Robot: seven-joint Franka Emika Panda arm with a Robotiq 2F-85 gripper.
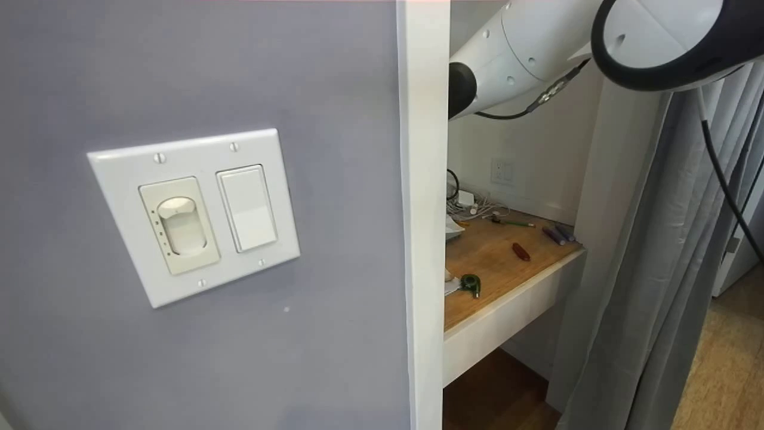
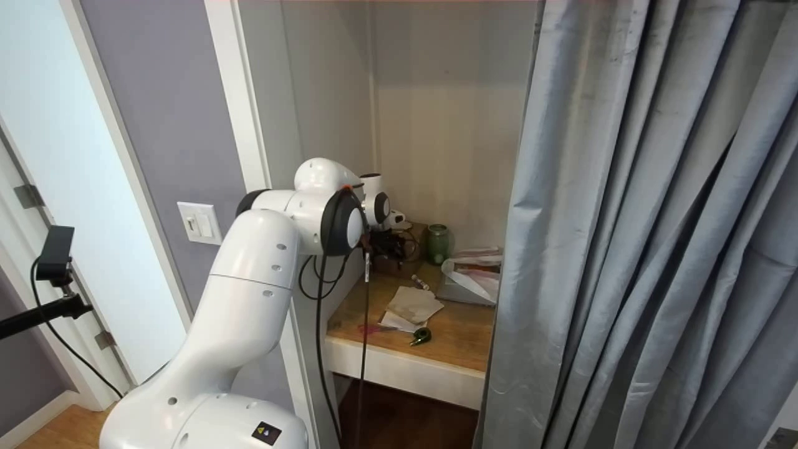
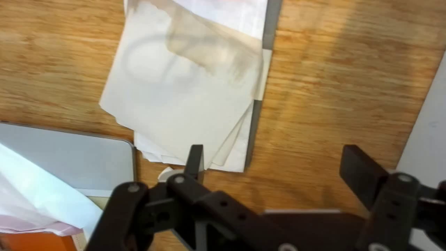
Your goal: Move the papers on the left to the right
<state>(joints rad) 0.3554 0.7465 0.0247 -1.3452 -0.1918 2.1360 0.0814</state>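
Lying near the front edge of the bench (image 2: 461,337), papers (image 3: 181,101) have room beside them; the arm (image 2: 246,299) is bent, its tool (image 3: 273,157) wide.

gray curtain (image 2: 580,224), green jar (image 2: 437,245)

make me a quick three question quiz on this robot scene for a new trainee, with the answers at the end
1. Multiple choice: in the wrist view, how does the gripper stand?
a) open
b) shut
c) out of view

2. True or false: in an exterior view, the papers lie nearer the front edge of the wooden shelf than the green jar does.

3. Count: how many controls sit side by side on the wall switch plate?

Key:
1. a
2. True
3. Two
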